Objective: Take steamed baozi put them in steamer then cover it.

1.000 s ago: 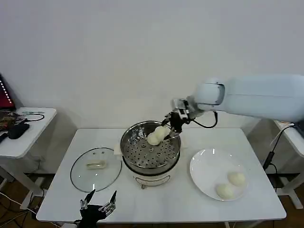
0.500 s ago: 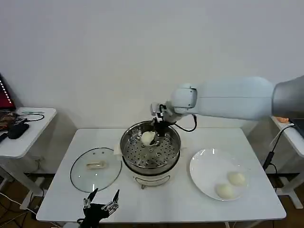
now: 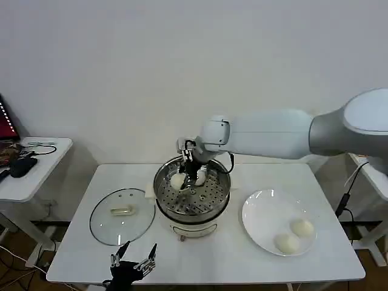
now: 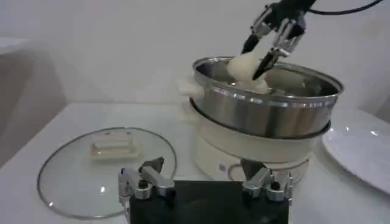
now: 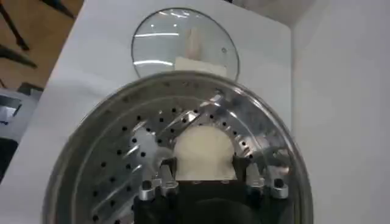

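Centre of the head view: the steamer [image 3: 192,197] stands on the white table [image 3: 73,242], its perforated steel basket on a cream pot base. The right gripper [image 3: 190,171] reaches down over the basket's inside, fingers closed around one bun [image 3: 177,180]; the right wrist view shows this bun [image 5: 204,150] clamped between both fingers above the perforated floor. A second bun [image 3: 200,176] lies just beside it inside the basket. At lower right, two more buns [image 3: 294,236] rest on the white plate [image 3: 264,212]. At lower left, the glass lid [image 3: 122,216] lies flat on the table, beside the steamer. The left gripper [image 3: 130,264] hangs at the bottom edge, fingers spread apart and empty.
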{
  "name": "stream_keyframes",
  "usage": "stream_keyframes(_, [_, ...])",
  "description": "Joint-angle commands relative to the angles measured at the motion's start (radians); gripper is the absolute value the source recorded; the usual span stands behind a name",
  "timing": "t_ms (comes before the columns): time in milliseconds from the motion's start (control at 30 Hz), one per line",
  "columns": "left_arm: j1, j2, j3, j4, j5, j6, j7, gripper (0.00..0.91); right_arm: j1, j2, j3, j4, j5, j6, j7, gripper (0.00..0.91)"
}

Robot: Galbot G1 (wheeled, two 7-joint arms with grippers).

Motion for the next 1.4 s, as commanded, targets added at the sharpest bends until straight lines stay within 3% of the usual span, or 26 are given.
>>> stream_keyframes(33, [0.001,0.001,0.003,-0.002,0.002,-0.001,0.001,0.907,-0.036,0.029,0.008,-0.038,0.002,-0.005,0.001,0.625])
stream_keyframes(767, [0.014,0.003,0.004,-0.004,0.002,-0.004,0.002,0.907,-0.094,0.059,0.021,-0.077,-0.020,-0.028,0.010,0.635])
stream_keyframes(833, [0.016,0.003,0.003,-0.004,0.002,-0.004,0.003,0.907,-0.096,0.059,0.021,-0.078,-0.021,-0.030,0.013,0.907])
stream_keyframes(1167, [0.020,0.000,0.002,-0.008,0.003,-0.004,0.002,0.907,-0.087,0.053,0.031,-0.065,-0.018,-0.030,0.024,0.907])
stream_keyframes(1400, [0.023,-0.006,-0.001,-0.007,0.007,-0.004,0.001,0.907,-0.041,-0.010,0.042,-0.016,-0.018,-0.021,0.024,0.907])
